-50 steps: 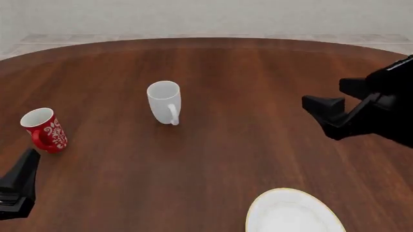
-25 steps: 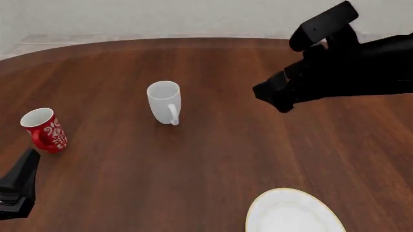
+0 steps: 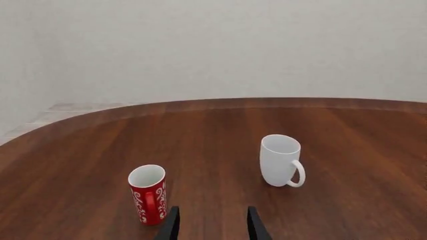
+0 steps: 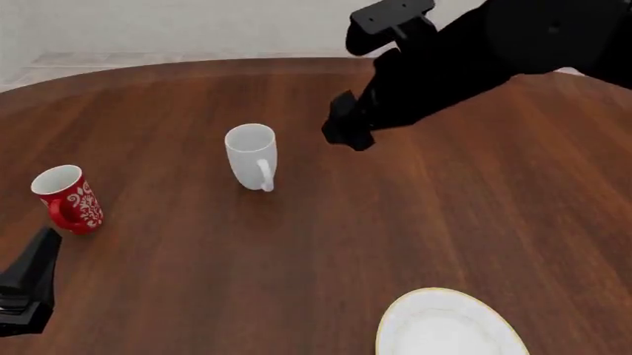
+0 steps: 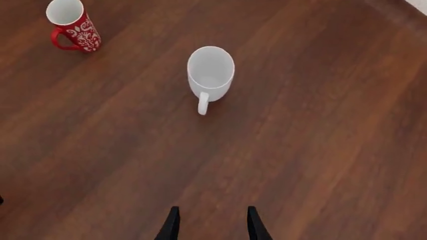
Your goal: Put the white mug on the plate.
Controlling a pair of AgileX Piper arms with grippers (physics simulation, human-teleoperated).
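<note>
A dark wooden table (image 4: 415,222) with a rounded far edge fills the scene, set against a pale wall. Above its far right part hangs the right arm (image 4: 493,52), a black mass reaching in from the right, its right gripper (image 4: 348,132) held in the air to the right of the white mug and apart from it; in the right wrist view the two fingertips (image 5: 171,225) stand parted with bare wood between them, holding nothing. At the near edge, right of centre, lies the plate (image 4: 445,325), round and white with a thin gold rim, partly cut off by the frame and with nothing on it. The white mug (image 4: 251,156) stands upright on the table left of centre, well apart from the plate, its mouth open upward and its loop handle turned toward the near side. The red mug (image 4: 67,198), patterned with white swirls, stands upright near the left edge, nearer than the white mug and well apart from it. The left gripper (image 4: 28,285) sits low at the near left corner, just near of the red mug; the left wrist view shows its fingertips (image 3: 170,227) spread apart and empty, the red mug just beyond them.
</note>
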